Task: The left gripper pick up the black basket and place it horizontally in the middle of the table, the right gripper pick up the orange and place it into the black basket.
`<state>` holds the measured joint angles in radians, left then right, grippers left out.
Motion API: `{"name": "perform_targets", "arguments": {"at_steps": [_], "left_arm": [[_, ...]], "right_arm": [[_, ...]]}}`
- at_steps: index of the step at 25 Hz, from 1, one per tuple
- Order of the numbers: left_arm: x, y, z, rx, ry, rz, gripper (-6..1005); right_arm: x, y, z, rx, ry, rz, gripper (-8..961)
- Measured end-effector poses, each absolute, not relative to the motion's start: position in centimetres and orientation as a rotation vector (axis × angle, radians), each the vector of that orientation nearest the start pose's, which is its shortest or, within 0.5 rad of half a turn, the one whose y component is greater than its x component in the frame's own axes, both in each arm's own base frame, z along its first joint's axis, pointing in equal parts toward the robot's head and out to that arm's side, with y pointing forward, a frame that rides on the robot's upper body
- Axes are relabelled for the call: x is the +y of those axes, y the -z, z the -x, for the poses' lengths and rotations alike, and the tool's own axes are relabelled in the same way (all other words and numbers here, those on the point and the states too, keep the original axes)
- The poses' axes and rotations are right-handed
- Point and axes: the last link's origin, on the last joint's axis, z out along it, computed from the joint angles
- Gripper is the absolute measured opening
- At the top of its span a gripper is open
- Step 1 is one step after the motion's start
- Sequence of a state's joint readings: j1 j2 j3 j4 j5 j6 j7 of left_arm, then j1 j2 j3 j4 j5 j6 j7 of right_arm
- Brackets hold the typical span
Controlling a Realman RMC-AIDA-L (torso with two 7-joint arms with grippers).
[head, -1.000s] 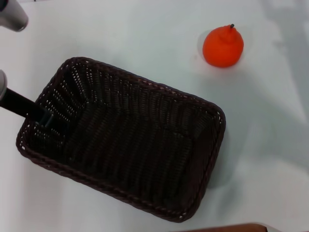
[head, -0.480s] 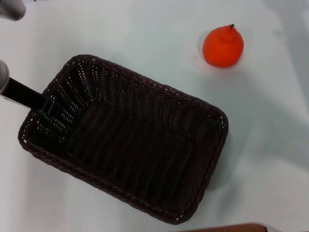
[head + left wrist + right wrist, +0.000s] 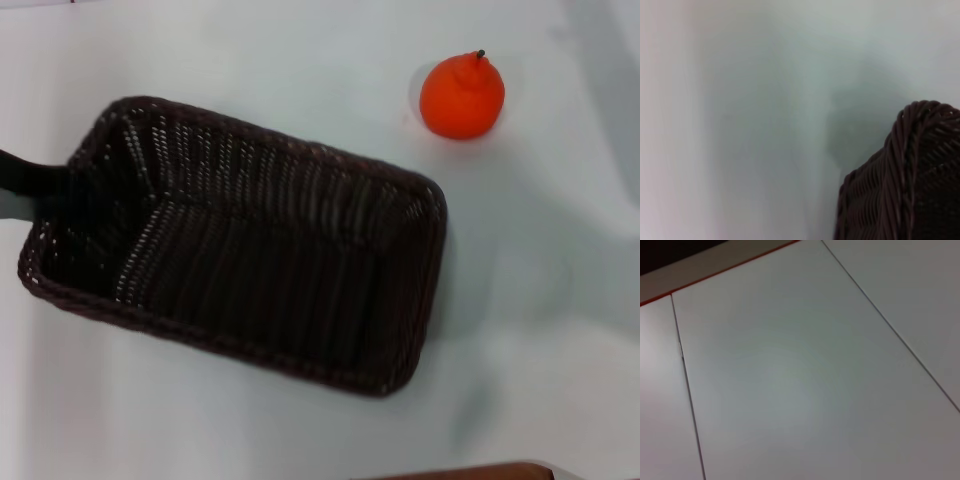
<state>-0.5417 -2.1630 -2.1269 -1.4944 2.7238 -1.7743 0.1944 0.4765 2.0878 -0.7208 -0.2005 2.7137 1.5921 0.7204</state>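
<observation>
Left gripper [image 3: 22,175] at left edge of head view, black finger meeting black basket [image 3: 240,250] short end; finger state can't be told. Basket mid-frame on table [image 3: 300,70], slightly tilted. Orange [image 3: 461,95] upper right, apart from basket.

All I can see of my own machine from the head camera is the left gripper [image 3: 28,176]: a flat, matte black bar coming in from the frame's left edge, smooth-faced and straight-sided, with no screws, cables or markings that I can make out. A sliver of pale grey housing shows just beneath it at the edge. Neither wrist camera shows me any finger, casing or wiring, and the right arm is nowhere in my views.
</observation>
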Motion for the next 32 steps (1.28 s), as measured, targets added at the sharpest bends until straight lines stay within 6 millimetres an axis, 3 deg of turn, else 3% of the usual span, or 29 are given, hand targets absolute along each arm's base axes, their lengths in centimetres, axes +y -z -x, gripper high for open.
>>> {"name": "perform_targets", "arguments": {"at_steps": [7, 13, 22, 32], "left_arm": [[32.2, -7.0, 22.1, -1.902, 0.03, 1.892, 159], [31.6, -6.4, 22.3, -1.942, 0.063, 1.894, 158], [32.3, -5.3, 20.8, -1.822, -0.011, 2.053, 157], [32.5, -4.7, 20.6, -1.836, -0.01, 2.061, 156]], "right_arm": [[36.0, -11.0, -29.3, -1.199, 1.415, 0.431, 830], [37.4, -11.3, -28.2, -1.222, 1.431, 0.407, 828], [37.4, -11.6, -28.2, -1.221, 1.434, 0.396, 825], [36.4, -11.4, -28.9, -1.214, 1.44, 0.402, 821]]}}
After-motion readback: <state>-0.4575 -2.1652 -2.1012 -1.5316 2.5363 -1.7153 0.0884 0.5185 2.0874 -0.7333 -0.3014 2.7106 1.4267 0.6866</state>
